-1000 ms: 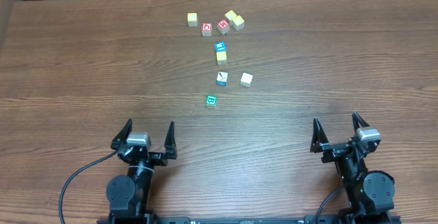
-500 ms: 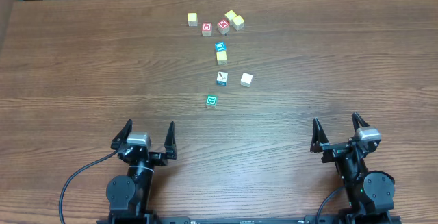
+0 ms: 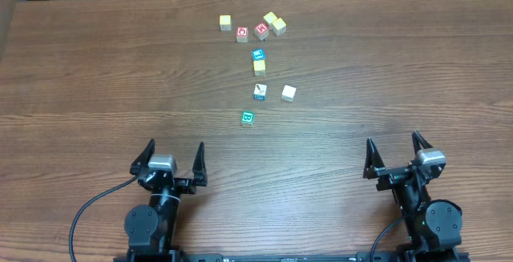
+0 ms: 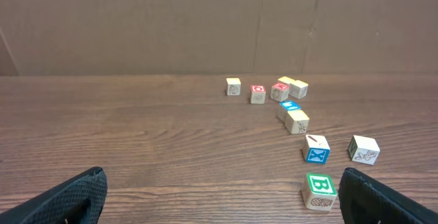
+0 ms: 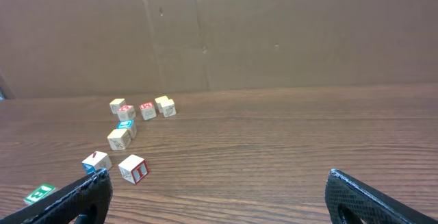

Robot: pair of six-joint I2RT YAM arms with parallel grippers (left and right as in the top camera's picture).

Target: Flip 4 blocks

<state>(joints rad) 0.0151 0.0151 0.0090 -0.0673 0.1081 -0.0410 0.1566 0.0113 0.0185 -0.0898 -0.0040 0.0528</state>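
Grippers first: my left gripper (image 3: 175, 145) and right gripper (image 3: 393, 139) are both standing wide open, jaws spread, gripping nothing. Both are raised above the near edge of the table (image 3: 96, 78), well apart from each other and from every block.

Blocks are lying in a loose string running away from me, between the two arms.
- Green block (image 3: 248, 118) is lying closest to me, alone, nearer my left gripper than my right. The left wrist view is showing a green B on its top face.
- White block (image 3: 260, 92) is lying just beyond it, a blue X showing on its side. The cream block (image 3: 288, 92) is sitting to its right, near but apart.
- Yellow block (image 3: 259, 67) is lying beyond the white one, close against the blue block (image 3: 257, 55) behind it. I cannot tell whether they are touching.

Red blocks (image 3: 261, 30), two of them, are sitting at the far end among three more pale cubes.

All four task blocks are resting flat on the wood, none lifted or tilted.
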